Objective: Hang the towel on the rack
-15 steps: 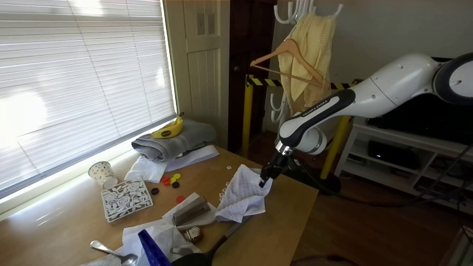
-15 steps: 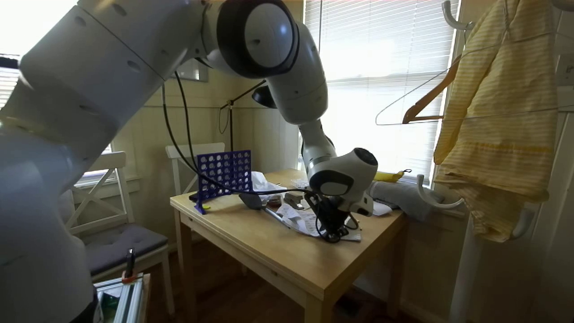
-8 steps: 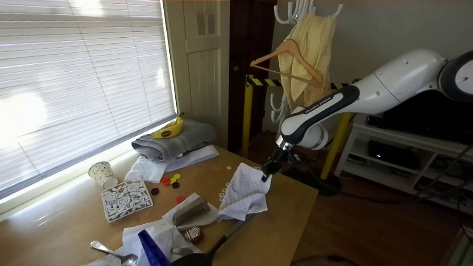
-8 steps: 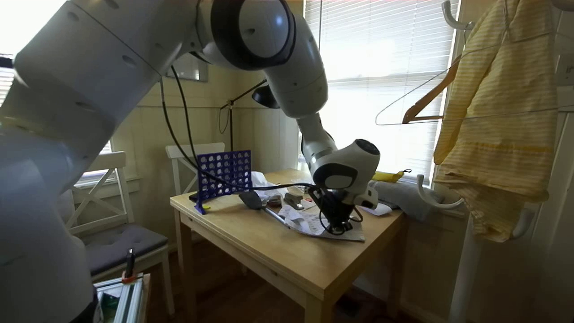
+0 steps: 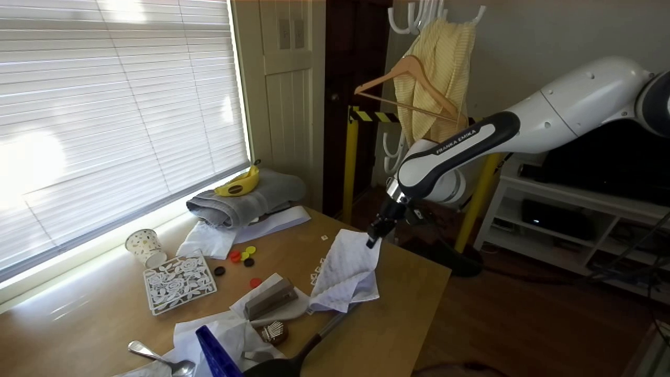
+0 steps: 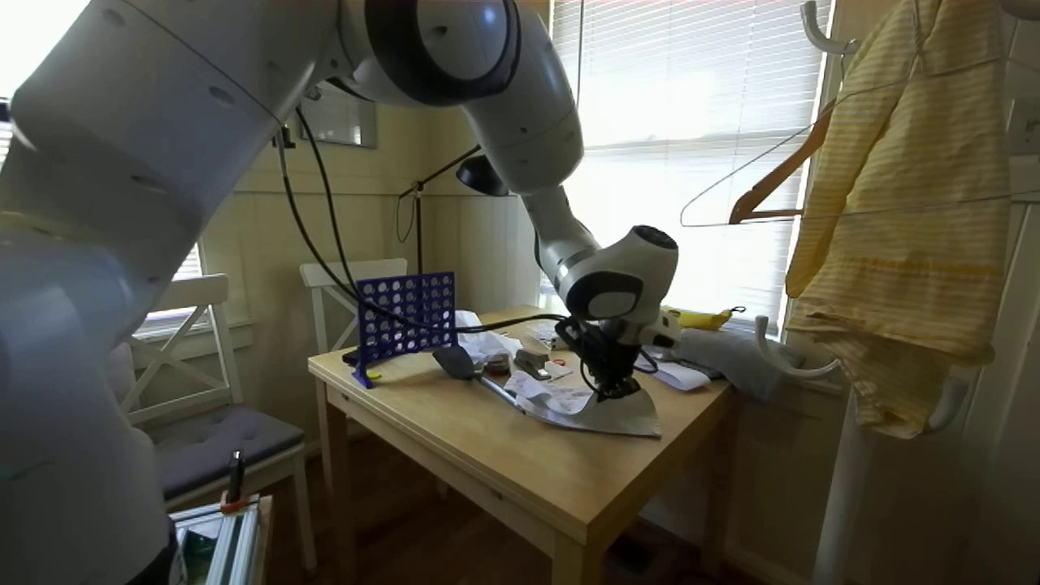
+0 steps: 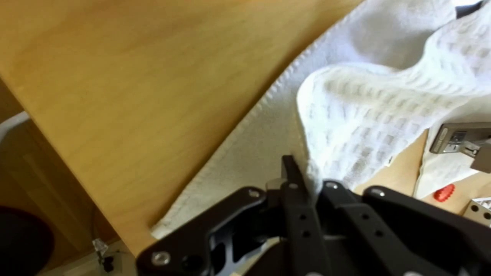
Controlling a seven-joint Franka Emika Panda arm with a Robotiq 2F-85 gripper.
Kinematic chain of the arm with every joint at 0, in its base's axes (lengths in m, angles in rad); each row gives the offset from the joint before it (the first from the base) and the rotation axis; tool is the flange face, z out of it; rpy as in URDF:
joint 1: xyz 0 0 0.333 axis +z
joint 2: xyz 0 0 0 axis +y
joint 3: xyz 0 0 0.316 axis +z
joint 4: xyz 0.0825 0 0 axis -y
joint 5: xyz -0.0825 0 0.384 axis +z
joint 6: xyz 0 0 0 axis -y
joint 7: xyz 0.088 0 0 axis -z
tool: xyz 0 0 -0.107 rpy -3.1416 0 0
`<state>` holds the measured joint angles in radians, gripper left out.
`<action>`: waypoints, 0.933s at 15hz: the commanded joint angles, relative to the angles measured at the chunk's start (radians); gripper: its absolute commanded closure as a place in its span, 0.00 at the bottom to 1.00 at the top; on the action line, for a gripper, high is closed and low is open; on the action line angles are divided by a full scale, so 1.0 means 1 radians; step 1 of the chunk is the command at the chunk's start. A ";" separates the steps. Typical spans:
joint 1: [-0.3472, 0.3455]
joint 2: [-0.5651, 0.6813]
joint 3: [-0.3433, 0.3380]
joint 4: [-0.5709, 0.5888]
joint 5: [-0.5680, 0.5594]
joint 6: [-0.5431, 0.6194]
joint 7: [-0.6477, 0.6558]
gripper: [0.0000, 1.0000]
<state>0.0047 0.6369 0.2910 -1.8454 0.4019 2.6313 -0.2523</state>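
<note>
Towel [image 7: 360,115]: white, waffle weave; directly below the gripper [image 7: 310,179], one fold running up between the fingers [image 7: 299,203].
Towel, bulk: loose folds on the table [image 5: 408,319]. Wrist view: flat flap with stitched edge on one side of the held fold, waffle weave on the other.
Towel, lift: in an exterior view the raised part [image 6: 630,414] slopes up to the fingertips; the corner past it is down on the tabletop.
Gripper gap: fingers nearly together, fabric thickness between them.
Gripper hold: clamped on the towel fold. Can't tell how deep the fabric sits; the fingers cover it.
Gripper pose: tilted, pointing down, at one end of the towel.
Arm [image 5: 570,118]: bent over toward the towel in both exterior views.
Rack [image 6: 843,479]: white pole and hooks, well apart from the towel.
Yellow cloth [image 5: 439,63]: on the rack, well apart from the towel.
Hanger [image 5: 411,64]: wooden, by the yellow cloth, also well apart from the towel.
Spatula [image 5: 313,342]: dark head apart from the towel, handle end at its edge; under or only touching, can't tell.
Stapler [image 5: 270,299]: near the towel.
White bits [image 5: 315,275]: small, just beside the towel.
Red disc [image 5: 255,283]: farther from the towel than the stapler.
Grey roll [image 5: 285,188]: well apart from the towel, yellow banana-shaped thing [image 5: 241,183] on top.
Blue grid [image 6: 406,317]: upright, well apart from the towel, same table.
</note>
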 commanded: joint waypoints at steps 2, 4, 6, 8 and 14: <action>0.067 -0.145 -0.056 -0.063 -0.143 0.036 0.043 0.99; 0.099 -0.211 -0.085 -0.088 -0.219 0.069 0.056 0.99; 0.126 -0.273 -0.110 -0.111 -0.285 0.117 0.079 0.99; 0.155 -0.338 -0.143 -0.135 -0.354 0.156 0.127 0.99; 0.141 -0.347 -0.134 -0.115 -0.360 0.121 0.127 0.96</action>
<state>0.1534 0.2891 0.1481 -1.9623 0.0520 2.7536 -0.1342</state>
